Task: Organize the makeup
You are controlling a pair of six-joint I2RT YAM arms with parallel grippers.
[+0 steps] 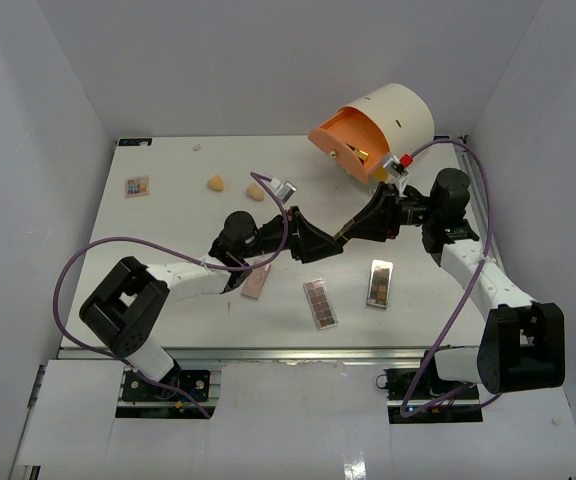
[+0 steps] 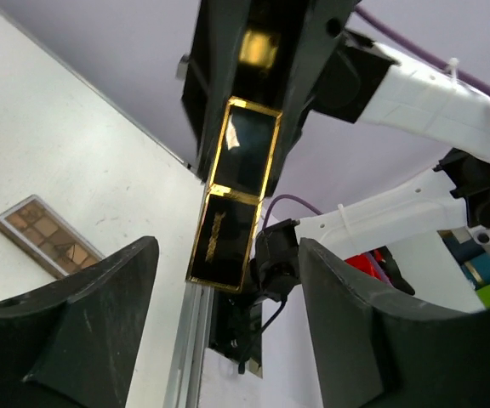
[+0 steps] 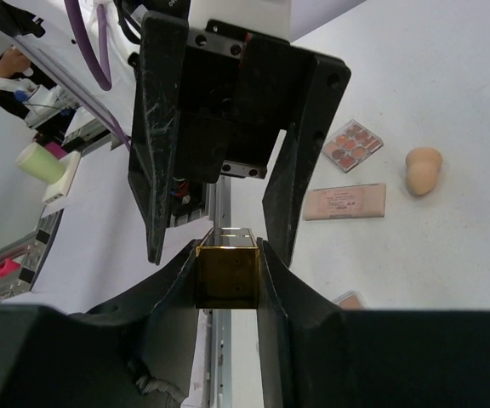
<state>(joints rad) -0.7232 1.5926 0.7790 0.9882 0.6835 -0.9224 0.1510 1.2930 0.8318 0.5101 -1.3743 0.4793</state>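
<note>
My right gripper (image 1: 353, 232) is shut on a black-and-gold lipstick tube (image 3: 226, 276) and holds it above the table's middle. In the left wrist view the tube (image 2: 232, 195) hangs from the right gripper's jaws. My left gripper (image 1: 313, 240) is open, and its two dark fingers (image 2: 83, 323) stand on either side of the tube's free end without touching it. Two brown eyeshadow palettes (image 1: 320, 302) (image 1: 379, 282) and a pink one (image 1: 256, 282) lie on the table below. Two peach sponges (image 1: 216, 183) (image 1: 256, 191) sit further back.
A cream cylinder with an orange drawer front (image 1: 373, 130) stands at the back right. A small palette (image 1: 136, 186) lies at the far left, and a small silver item (image 1: 286, 187) lies by the sponges. White walls enclose the table on three sides.
</note>
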